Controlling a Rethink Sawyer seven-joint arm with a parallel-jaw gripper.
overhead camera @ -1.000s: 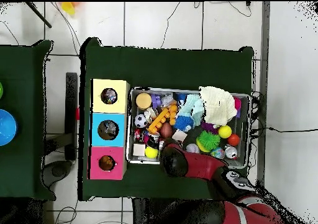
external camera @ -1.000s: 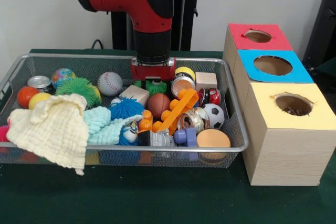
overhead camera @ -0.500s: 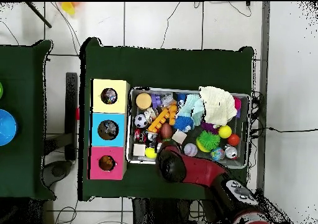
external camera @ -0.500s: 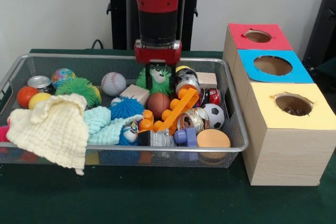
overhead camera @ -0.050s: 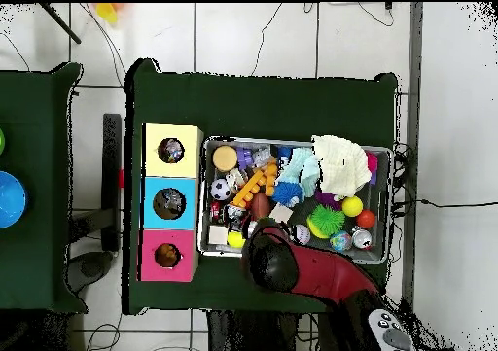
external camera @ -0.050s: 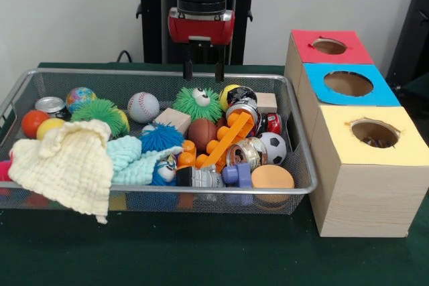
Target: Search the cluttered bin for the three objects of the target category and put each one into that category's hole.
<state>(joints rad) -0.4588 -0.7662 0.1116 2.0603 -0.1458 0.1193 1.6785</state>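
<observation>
My gripper (external camera @ -0.050s: 203, 72) hangs open and empty above the back of the wire bin (external camera @ -0.050s: 167, 189). Directly below it lies a green spiky toy (external camera @ -0.050s: 199, 102) with two googly eyes. Around that toy are a baseball (external camera @ -0.050s: 143, 106), a brown ball (external camera @ -0.050s: 202, 132), a yellow ball (external camera @ -0.050s: 234, 92) and a soccer ball (external camera @ -0.050s: 273, 147). To the right stand three wooden boxes with a red hole (external camera @ -0.050s: 328, 46), a blue hole (external camera @ -0.050s: 348, 84) and a yellow hole (external camera @ -0.050s: 374, 133). In the overhead view the arm (overhead camera @ -0.050s: 273, 261) hides the gripper.
A cream cloth (external camera @ -0.050s: 64, 165) drapes over the bin's front left corner. Also inside are a can (external camera @ -0.050s: 49, 105), a globe ball (external camera @ -0.050s: 80, 97), an orange plastic toy (external camera @ -0.050s: 228, 138), a blue spiky ball (external camera @ -0.050s: 161, 138) and a wooden block (external camera @ -0.050s: 263, 102). The boxes (overhead camera @ -0.050s: 171, 202) adjoin the bin (overhead camera @ -0.050s: 297, 143).
The gripper rose from among the toys to well above them. The green spiky toy between its fingers stayed behind and now lies fully uncovered.
</observation>
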